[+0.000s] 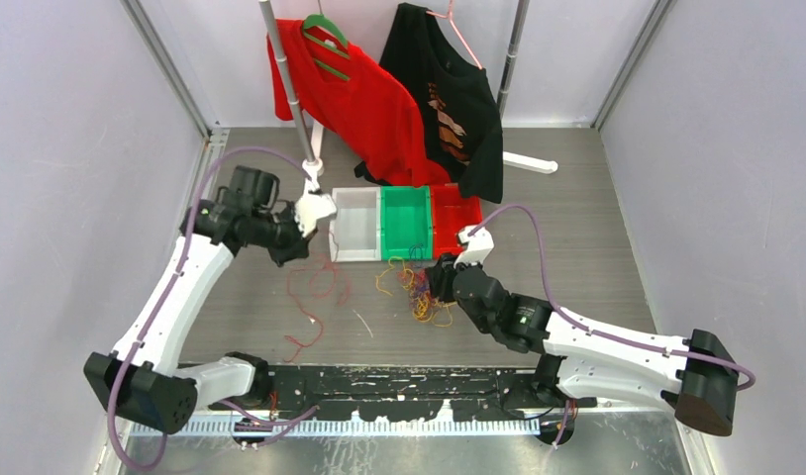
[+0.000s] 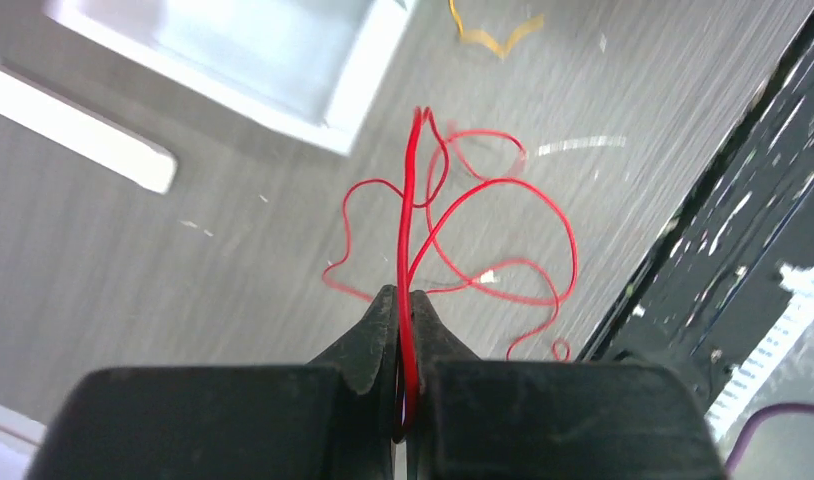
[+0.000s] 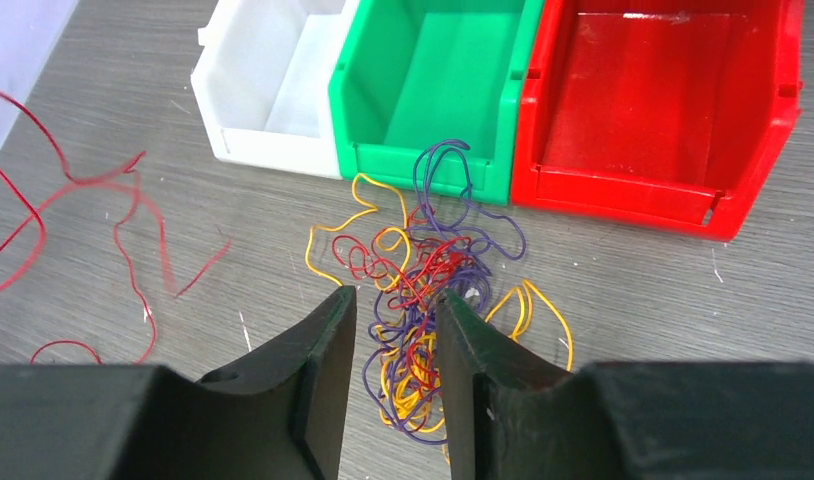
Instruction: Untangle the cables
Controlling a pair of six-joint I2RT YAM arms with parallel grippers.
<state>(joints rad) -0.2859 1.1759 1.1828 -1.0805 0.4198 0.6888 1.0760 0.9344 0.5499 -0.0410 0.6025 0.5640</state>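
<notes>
lying on the grey counter [image 1: 597, 257] just in front of the green bin [image 3: 383, 165], the cables [image 3: 423, 290] form a knot of thin, curly red, yellow-orange and purple strands. the right end effector [image 3: 395, 350] has its jaws apart, held above the knot. the left end effector [image 2: 403, 300] is clamped on one loose red strand [image 2: 410, 200], which loops well apart from the knot.

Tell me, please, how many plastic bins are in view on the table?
3, side by side in one row: the white bin on the left, the green bin in the middle, the red bin on the right. No other bin shows in any view.
</notes>
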